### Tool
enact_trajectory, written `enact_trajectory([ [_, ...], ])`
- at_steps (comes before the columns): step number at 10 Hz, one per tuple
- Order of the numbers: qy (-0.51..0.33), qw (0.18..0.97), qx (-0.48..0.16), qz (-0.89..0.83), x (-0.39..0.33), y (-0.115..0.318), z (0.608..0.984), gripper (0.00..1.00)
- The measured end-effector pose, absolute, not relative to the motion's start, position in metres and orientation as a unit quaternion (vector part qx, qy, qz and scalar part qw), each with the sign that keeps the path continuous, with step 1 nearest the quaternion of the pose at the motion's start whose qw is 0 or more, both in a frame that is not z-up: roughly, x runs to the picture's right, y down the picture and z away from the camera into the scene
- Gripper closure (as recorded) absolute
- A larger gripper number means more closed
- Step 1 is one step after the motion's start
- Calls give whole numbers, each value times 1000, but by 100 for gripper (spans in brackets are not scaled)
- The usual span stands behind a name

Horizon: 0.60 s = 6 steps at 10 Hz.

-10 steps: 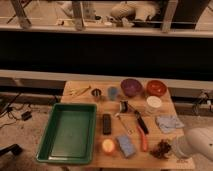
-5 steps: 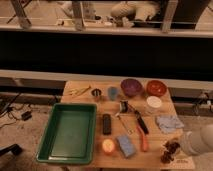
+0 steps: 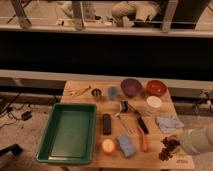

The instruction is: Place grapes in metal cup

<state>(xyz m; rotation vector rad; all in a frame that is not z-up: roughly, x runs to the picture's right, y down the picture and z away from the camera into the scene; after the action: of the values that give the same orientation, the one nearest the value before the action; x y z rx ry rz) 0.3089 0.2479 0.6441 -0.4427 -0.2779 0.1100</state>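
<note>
The grapes [image 3: 169,148] are a dark reddish-purple bunch at the table's front right corner. My gripper [image 3: 177,145] is at the end of the white forearm [image 3: 198,140] that comes in from the right edge. It is shut on the grapes and holds them up off the table. The metal cup [image 3: 96,93] is small, dark and shiny. It stands upright at the back left of the table, far from the gripper, just left of a blue-grey cup [image 3: 113,92].
A green tray [image 3: 70,132] fills the table's left. A purple bowl [image 3: 131,86], red bowl [image 3: 156,87] and white lid [image 3: 153,104] stand at the back right. A black remote [image 3: 106,123], orange-handled tool [image 3: 142,139], blue sponge [image 3: 125,145], round fruit [image 3: 108,145] and blue cloth [image 3: 168,122] lie between.
The white forearm has shifted slightly up and back at the right edge. The grapes hang higher than a second ago. Nothing else on the table has moved.
</note>
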Motion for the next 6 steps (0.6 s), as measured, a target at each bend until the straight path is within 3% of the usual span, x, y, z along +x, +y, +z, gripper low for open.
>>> enact_trajectory([
  [6,-201,957,-206,-28,235,236,612,100],
])
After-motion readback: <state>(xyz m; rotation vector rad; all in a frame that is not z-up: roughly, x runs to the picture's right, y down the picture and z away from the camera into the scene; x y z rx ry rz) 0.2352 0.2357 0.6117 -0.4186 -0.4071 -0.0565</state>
